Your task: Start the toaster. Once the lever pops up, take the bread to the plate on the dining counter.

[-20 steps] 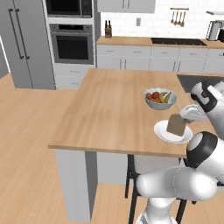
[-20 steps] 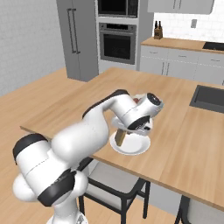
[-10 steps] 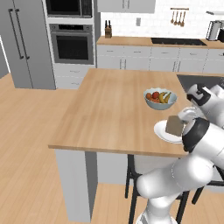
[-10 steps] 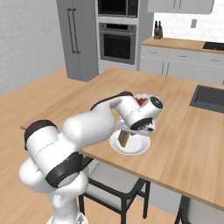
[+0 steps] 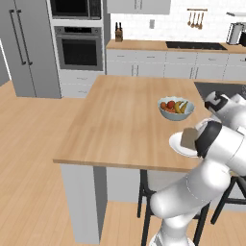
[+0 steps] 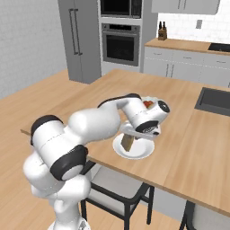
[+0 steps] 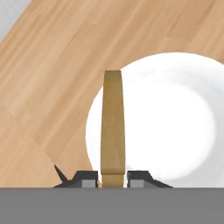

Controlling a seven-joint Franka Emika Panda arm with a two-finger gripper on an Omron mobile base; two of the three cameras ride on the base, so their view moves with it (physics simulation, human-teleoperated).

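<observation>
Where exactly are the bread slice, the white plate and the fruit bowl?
bread [image 7: 113, 127]: hand view, middle of its upturned edge.
plate [image 7: 175, 118]: hand view, bare white centre.
fruit bowl [image 5: 169, 114]: left base view, pale outer wall at the front.

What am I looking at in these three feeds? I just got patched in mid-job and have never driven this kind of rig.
It is a white robot arm with a two-finger gripper on a mobile base, in a simulated kitchen. Two cameras ride on the base behind the arm, one to its left and one to its right, both looking forward over the dining counter. The third sits on the hand and looks along the fingers.

On the wooden counter are a white plate near the front edge and a bowl of fruit just beyond it. The gripper is shut on the bread, a brown slice held on edge. In the hand view it hangs over the plate's rim; whether it touches the plate I cannot tell. The job's last step, releasing the bread onto the plate, is not yet done.
</observation>
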